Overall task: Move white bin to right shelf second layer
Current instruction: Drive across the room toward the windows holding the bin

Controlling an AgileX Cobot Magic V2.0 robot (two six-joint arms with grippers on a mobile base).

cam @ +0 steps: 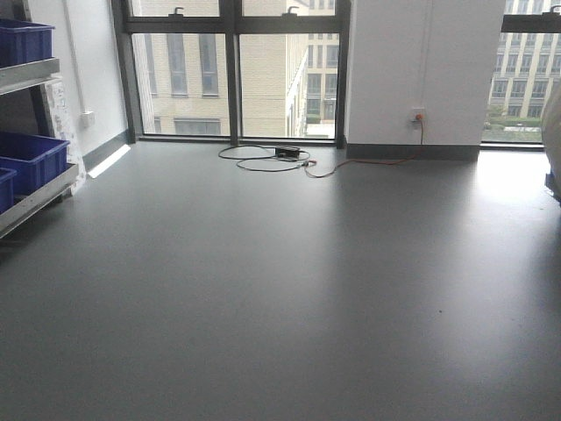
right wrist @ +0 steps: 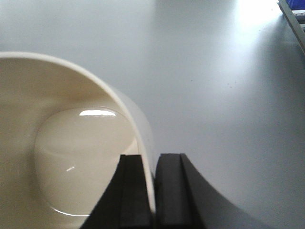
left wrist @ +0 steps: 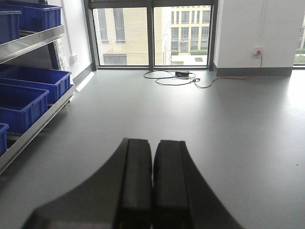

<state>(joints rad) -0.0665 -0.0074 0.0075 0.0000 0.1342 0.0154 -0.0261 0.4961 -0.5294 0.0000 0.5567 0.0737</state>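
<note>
The white bin [right wrist: 71, 143] fills the left of the right wrist view, cream and glossy, held above the grey floor. My right gripper [right wrist: 153, 162] is shut on its wall: one finger inside, one outside the rim. My left gripper [left wrist: 152, 148] is shut and empty, pointing over the floor. The right shelf shows only as a sliver of grey rail [right wrist: 293, 21] at the top right of the right wrist view; its second layer of rollers is out of view. Neither gripper shows in the front view.
A shelf with blue crates [cam: 31, 162] stands on the left; it also shows in the left wrist view [left wrist: 28, 93]. A cable and power brick [cam: 285, 156] lie on the floor by the windows. A white edge [cam: 552, 153] shows at the far right.
</note>
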